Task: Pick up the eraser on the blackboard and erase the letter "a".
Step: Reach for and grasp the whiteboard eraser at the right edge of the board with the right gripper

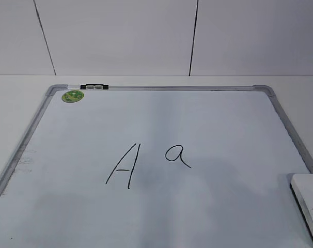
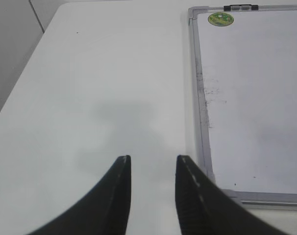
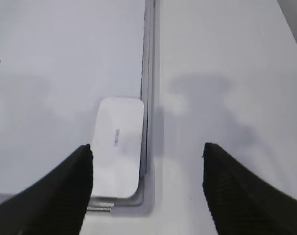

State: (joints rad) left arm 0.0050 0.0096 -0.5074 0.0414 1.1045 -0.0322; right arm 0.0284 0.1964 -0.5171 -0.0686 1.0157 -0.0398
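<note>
The blackboard [image 1: 208, 119] is a white board in a grey frame, lying flat on the table. The letter "a" [image 1: 177, 154] is written near its middle, right of a taller capital "A" [image 1: 123, 165]. The eraser [image 1: 309, 199], a white oblong block, lies on the board's near right corner; in the right wrist view the eraser [image 3: 117, 146] rests against the frame. My right gripper [image 3: 147, 152] is open and empty above that corner, its left finger beside the eraser. My left gripper [image 2: 152, 159] is open and empty over bare table left of the board [image 2: 256, 98].
A round green sticker [image 1: 73, 95] and a black clip [image 1: 94, 87] mark the board's far left corner. The white table [image 2: 89, 88] extends on both sides of the board. A tiled wall [image 1: 120, 36] stands behind.
</note>
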